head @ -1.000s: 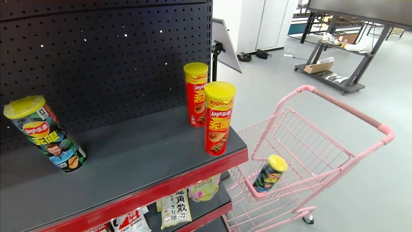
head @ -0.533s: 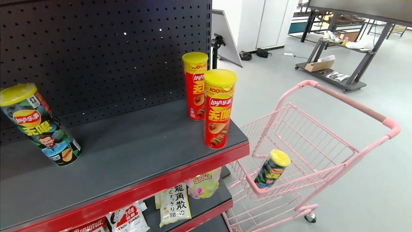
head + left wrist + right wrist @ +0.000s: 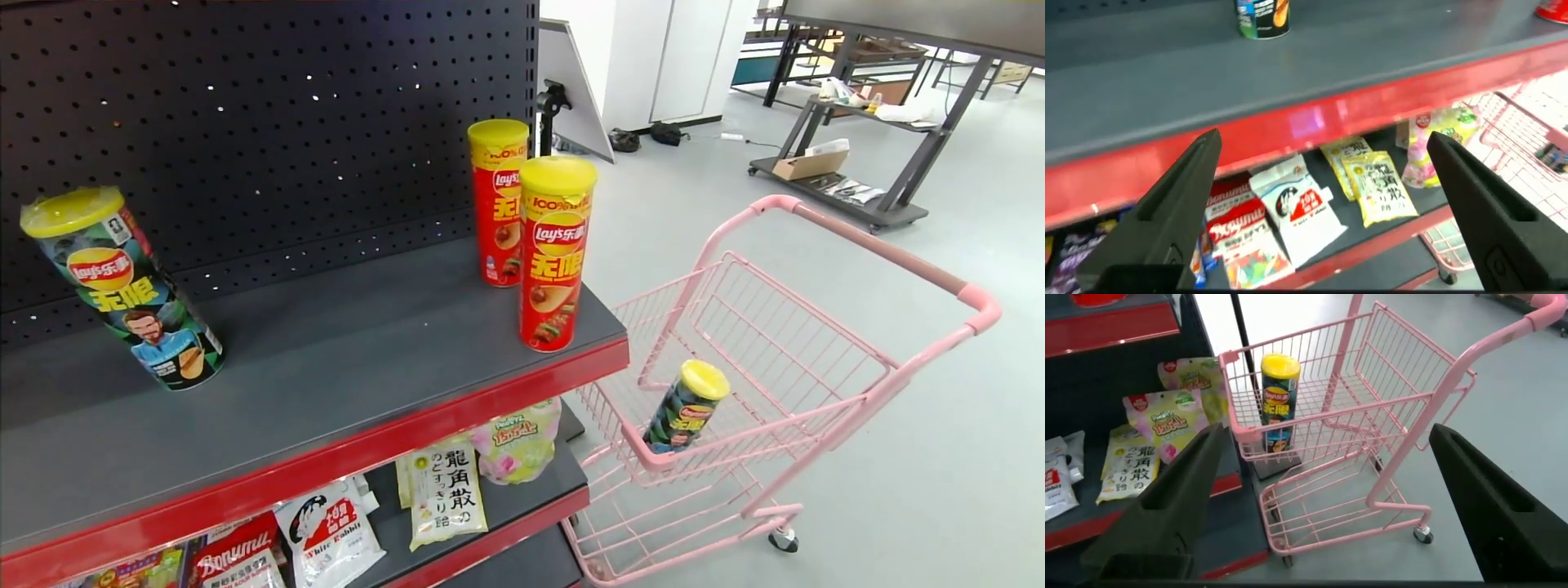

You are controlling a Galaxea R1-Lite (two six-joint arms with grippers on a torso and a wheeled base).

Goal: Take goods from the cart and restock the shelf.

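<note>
A green-and-black chip can (image 3: 122,290) with a yellow lid stands at the left of the grey shelf board (image 3: 343,359). Two red chip cans (image 3: 555,253) stand near the board's right end, one behind the other (image 3: 498,204). To the right of the shelf is a pink wire cart (image 3: 857,241) with one green-and-black chip can (image 3: 686,404) leaning in its basket. My left gripper (image 3: 1323,139) is open in front of the shelf's red edge (image 3: 1306,122), holding nothing. My right gripper (image 3: 1329,429) is open and points toward the cart (image 3: 1404,400) and its can (image 3: 1279,400).
Snack bags (image 3: 445,498) lie on the lower shelf. A black pegboard (image 3: 245,122) backs the upper shelf. A sign board on a stand (image 3: 571,90) is behind the shelf's end. Black racks (image 3: 849,171) stand far right, with open grey floor around the cart.
The whole head view has shifted, so the camera moved. The cans and the cart keep their places relative to each other.
</note>
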